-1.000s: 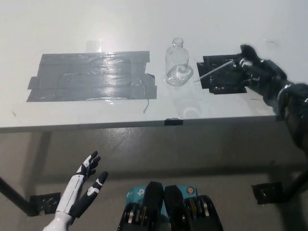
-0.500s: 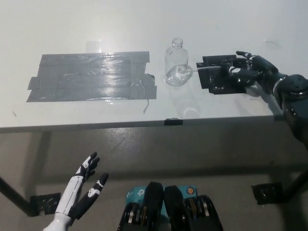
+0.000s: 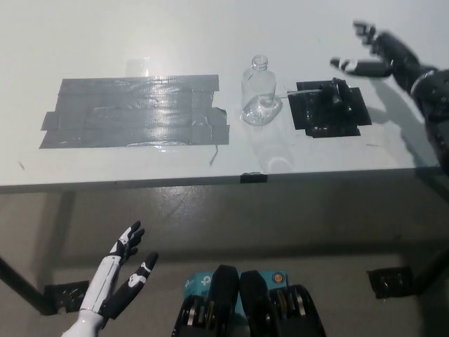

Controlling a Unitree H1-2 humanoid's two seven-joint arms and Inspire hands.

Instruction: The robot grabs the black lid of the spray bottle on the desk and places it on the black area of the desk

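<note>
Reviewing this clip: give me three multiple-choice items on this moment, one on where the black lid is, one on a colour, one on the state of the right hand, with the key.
1. Where is the black lid?
A. on the bottle's neck
B. on the black area
C. in the right hand

2. What colour is the large taped patch left of the spray bottle?
A. grey
B. red
C. yellow

3. What state is the right hand in?
A. shut on the lid
B. shut on the bottle
C. open, above the desk

Key: 1 B, the lid lies on the black area with its thin tube pointing toward the bottle, whose neck is bare. 2 A, the patch is grey tape. 3 C, the fingers are spread and hold nothing. The left hand rests open below the desk edge.
</note>
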